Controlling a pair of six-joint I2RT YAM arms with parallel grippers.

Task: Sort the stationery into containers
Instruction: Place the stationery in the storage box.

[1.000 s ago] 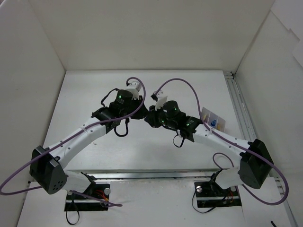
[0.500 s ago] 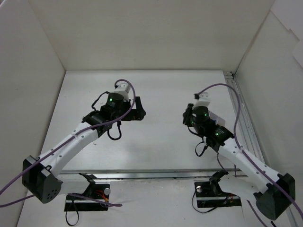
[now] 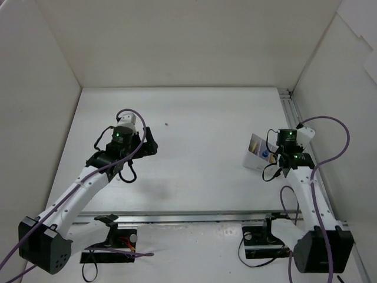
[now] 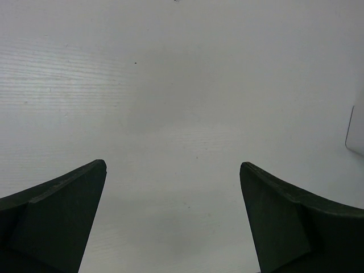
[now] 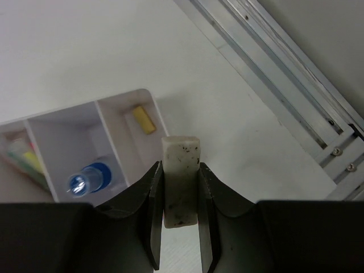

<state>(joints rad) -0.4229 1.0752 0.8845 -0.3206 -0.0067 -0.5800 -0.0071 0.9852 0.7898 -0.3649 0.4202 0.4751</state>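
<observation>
Closest to my right wrist camera, the right gripper (image 5: 180, 170) is clamped on a beige block (image 5: 181, 151). Its black fingers (image 5: 152, 199) are smooth, curved and faintly glossy, and they press flat on the two long sides. The block is a matte, square-cornered slab, off-white and peppered with dark specks, standing upright with its top end clear of the fingertips. Just past that end, up and to the left, lies the white box (image 5: 161, 122). It has thin walls and rounded corners, a pale lilac tint inside, and is split into compartments. The block sits just beside the box's nearest corner, but I cannot tell its height above the table (image 5: 85, 51). The closest compartment holds a small yellow piece (image 5: 143, 120). The middle one holds a blue-capped tube (image 5: 88, 179) seen end-on, shiny and round. The far-left one holds blurred yellow-green and pink pens (image 5: 20, 153). To the right runs a ribbed aluminium rail (image 5: 273, 62) with screw heads. On the left wrist camera, the left gripper (image 4: 173, 165) is spread wide with nothing between its dull wedge-shaped fingers, only finely streaked white tabletop. The overhead camera shows what the wrists miss: the two arms are well apart, and the box lies just left of the right arm (image 3: 297, 194). There the wrist hides the block.
</observation>
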